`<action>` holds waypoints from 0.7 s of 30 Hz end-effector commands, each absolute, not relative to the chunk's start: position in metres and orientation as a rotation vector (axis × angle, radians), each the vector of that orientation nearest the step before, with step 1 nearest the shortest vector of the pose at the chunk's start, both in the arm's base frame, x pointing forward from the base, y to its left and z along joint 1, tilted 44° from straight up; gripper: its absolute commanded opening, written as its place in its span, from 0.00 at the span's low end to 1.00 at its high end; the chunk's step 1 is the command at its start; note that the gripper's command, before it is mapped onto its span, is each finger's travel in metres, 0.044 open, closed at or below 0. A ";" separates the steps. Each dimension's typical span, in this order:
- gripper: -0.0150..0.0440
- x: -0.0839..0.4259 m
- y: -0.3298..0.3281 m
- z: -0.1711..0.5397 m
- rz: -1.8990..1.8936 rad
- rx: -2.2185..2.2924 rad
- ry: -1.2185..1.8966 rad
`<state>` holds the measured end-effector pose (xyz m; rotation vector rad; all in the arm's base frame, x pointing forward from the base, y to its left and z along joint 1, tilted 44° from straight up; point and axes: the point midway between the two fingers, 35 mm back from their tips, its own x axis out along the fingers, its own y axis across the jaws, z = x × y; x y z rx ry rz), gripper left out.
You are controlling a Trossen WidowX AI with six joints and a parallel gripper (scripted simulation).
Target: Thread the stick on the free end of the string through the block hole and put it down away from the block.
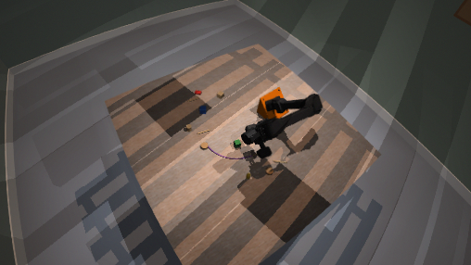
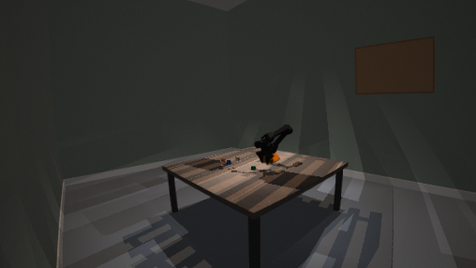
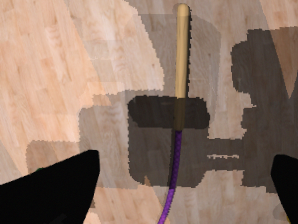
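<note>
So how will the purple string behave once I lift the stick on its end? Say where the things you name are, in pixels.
The purple string [image 1: 226,157] [image 3: 174,170] will probably trail limply, since it lies in a loose curve. The stick [image 3: 182,55] looks straight and rigid, so it should stay stiff. Being thin and rounded, it might roll between the fingers if gripped off-centre.

The black arm [image 1: 289,121] [image 2: 281,135] reaches out above the tabletop from its base, bent at the elbow, its forearm sloping down toward the wrist. The gripper [image 1: 257,155] [image 2: 265,162] [image 3: 188,164] points downward over the tabletop, its two dark fingers spread wide apart, with nothing between them.
</note>
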<state>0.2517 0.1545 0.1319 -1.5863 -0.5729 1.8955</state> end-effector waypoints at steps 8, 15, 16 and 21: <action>0.46 0.250 0.155 0.132 1.897 -1.586 -0.584; 0.46 0.250 0.155 0.132 1.897 -1.586 -0.584; 0.46 0.250 0.155 0.132 1.897 -1.586 -0.584; 0.46 0.250 0.155 0.131 1.897 -1.586 -0.584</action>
